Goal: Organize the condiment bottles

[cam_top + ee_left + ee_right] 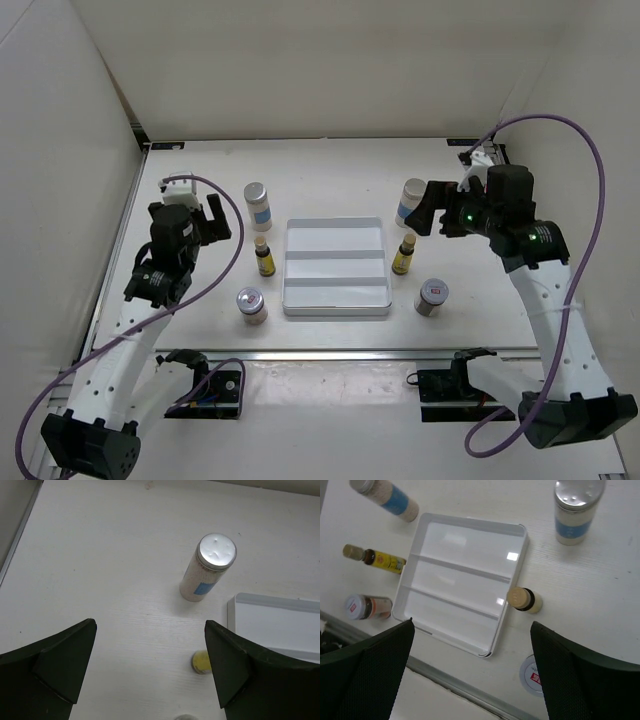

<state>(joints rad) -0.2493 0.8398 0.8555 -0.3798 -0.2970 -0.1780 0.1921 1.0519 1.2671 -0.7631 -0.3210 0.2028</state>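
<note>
- The white tabletop (330,165) carries everything, with the six condiment bottles standing in two mirrored columns of three on either side of a tray.
- The right arm (548,300) rises from its base at the near right edge, bends at the elbow and leans in toward the centre. The right claw (432,208) hangs above the tabletop close by the right white bottle (411,200), its fingers spread wide with nothing between them.
- The left arm (150,300) mirrors this pose from the near left edge. The left claw (205,222) hovers to the left of the left white bottle (258,205), its fingers likewise wide apart and holding nothing.
- The white ridged tray (335,240) lies flat in the middle, divided into three compartments.
- Both white bottles stand upright near the tray's far corners, not touching it.
- The left yellow-labelled bottle (264,256) and the right yellow-labelled bottle (404,255) stand upright just beside the tray's side edges.
- The left jar (251,305) and the right jar (432,296) sit near the tray's near corners, each apart from it.
</note>
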